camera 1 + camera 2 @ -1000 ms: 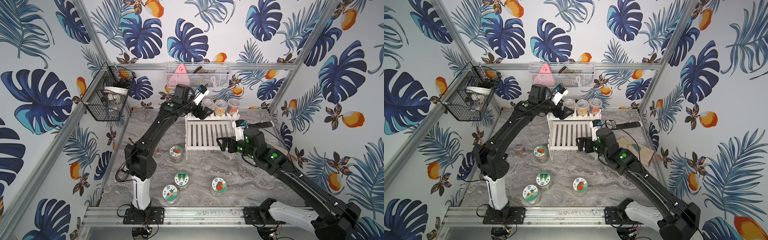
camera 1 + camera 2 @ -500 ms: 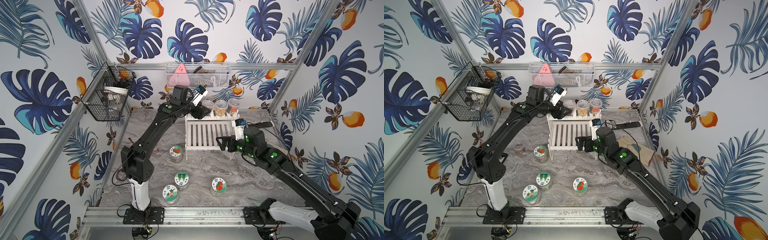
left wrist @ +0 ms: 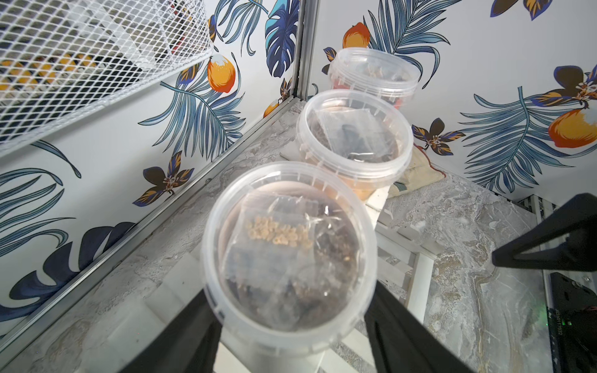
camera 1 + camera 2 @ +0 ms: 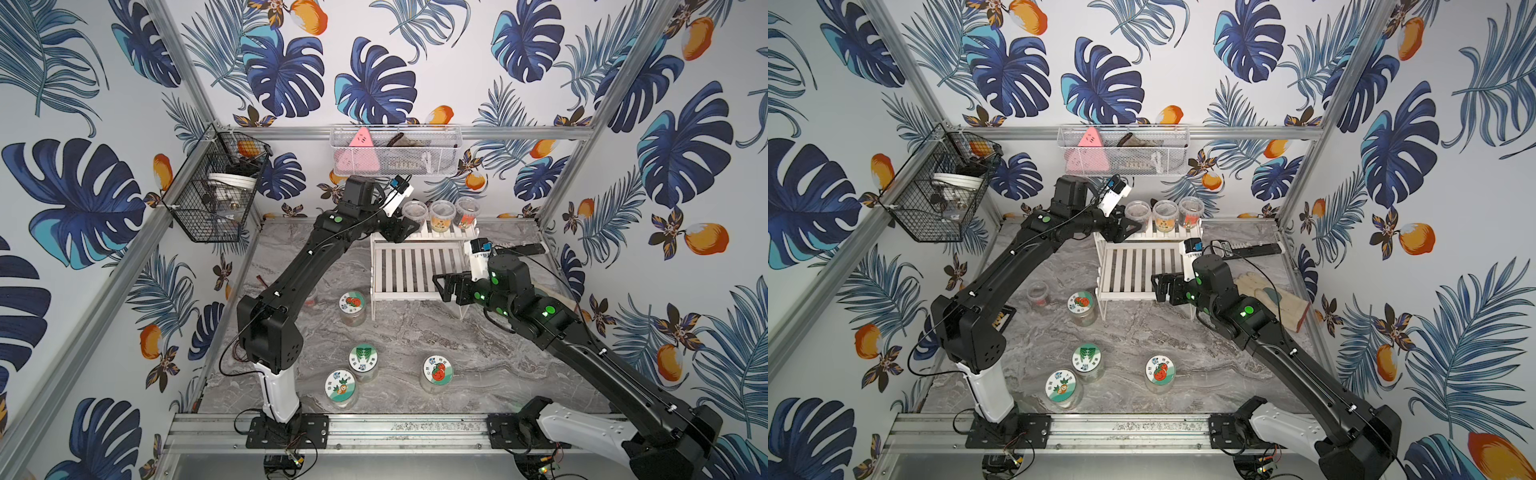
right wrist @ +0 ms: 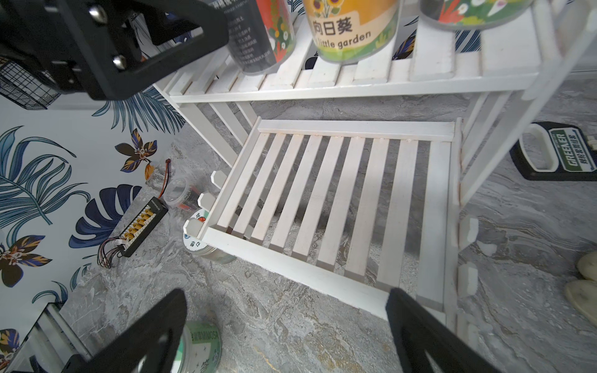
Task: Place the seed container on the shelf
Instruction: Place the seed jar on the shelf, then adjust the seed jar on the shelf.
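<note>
Three clear tubs: one row along the upper tier of the small white slatted two-tier shelf (image 4: 415, 270), at 12 o'clock on the grey marbled tabletop (image 4: 415, 332).
Seed container: round clear plastic tub with snap lid and seed packets inside (image 3: 287, 255); at the 9 o'clock end of that row, just beside the yellow-labelled middle tub (image 4: 441, 214); base at the slats, contact not certain.
Left gripper (image 4: 401, 230): part open around the seed container, black fingers on opposite sides of the wall below the lid rim, reaching in from 9 o'clock.
Right gripper (image 5: 287, 294): released, jaws wide with nothing between, hovering at the 5 o'clock corner of the lower tier, apart from the tubs.
Handling: probably light; thin plastic wall, likely to bow under a hard squeeze; smooth and glossy, so prone to slip; loose packets inside, little shifting weight; best kept upright.
Where to hold: mid-wall under the protruding rim, across the full width, with the rim as a stop against sliding down; not by the lid.
Step in hand: judged as final seating on the upper tier, left jaws part open and narrowing.
Risk: nudging the middle tub at 3 o'clock; tipping off the 9 o'clock edge of the tier if let go while tilted.
Floor jars: four lidded jars with picture labels (image 4: 363, 361) at 6 to 7 o'clock of the shelf, apart from both grippers.
</note>
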### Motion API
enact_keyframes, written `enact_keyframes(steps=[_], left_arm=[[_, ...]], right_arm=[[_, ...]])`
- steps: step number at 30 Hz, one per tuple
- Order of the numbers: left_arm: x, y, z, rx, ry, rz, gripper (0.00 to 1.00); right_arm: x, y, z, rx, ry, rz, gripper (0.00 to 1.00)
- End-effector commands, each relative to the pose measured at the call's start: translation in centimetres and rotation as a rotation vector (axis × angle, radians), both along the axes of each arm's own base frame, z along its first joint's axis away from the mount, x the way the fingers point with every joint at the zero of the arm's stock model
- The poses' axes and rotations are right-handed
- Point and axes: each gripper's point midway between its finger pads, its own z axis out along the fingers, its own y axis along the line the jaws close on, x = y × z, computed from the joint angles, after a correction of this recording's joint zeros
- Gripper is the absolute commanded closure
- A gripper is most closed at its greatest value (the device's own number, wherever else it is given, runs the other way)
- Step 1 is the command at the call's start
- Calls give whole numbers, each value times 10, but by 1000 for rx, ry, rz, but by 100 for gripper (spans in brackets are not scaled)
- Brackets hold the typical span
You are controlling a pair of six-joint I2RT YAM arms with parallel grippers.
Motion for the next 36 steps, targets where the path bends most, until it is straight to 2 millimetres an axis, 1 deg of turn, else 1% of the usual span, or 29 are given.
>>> enact_keyframes(steps=[1, 4, 9, 12, 14, 16, 18, 21, 25, 28, 31, 33, 36], left_arm=[[-1, 0, 12, -28, -24, -1, 25], [-3, -2, 14, -36, -25, -14, 28], [-9, 1, 20, -35, -44, -14, 27], [-7, 5, 17, -15, -40, 9, 23], [-8, 7, 16, -5, -35, 19, 22], [-8, 10, 16, -2, -36, 36, 19], [-10, 12, 18, -2, -44, 47, 14], [-13, 18, 20, 8, -49, 67, 12], [-27, 22, 28, 6, -50, 61, 11], [-42, 31, 34, -9, -56, 82, 11], [-56, 39, 36, -25, -40, 111, 10], [-64, 39, 39, -36, -15, 106, 10], [-66, 39, 47, -39, 0, 130, 10]], right_arm=[[2, 0, 1, -6, -10, -1, 0], [2, -1, 0, -4, -10, -5, 0], [1, -2, -1, -3, -9, -9, 0], [1, -3, 0, -3, -11, -10, 0], [1, -7, 0, -14, -16, -28, 0], [1, -14, 1, -24, -29, -47, 0], [-1, -16, 3, -22, -38, -51, 0], [-4, -19, 3, -19, -36, -52, 0], [-8, -23, 5, -8, -44, -61, 0], [-13, -36, 10, 6, -73, -110, 0], [-16, -55, 14, -17, -90, -180, 0], [-14, -65, 22, -40, -92, -214, 0], [-4, -75, 39, -25, -76, -240, 2]])
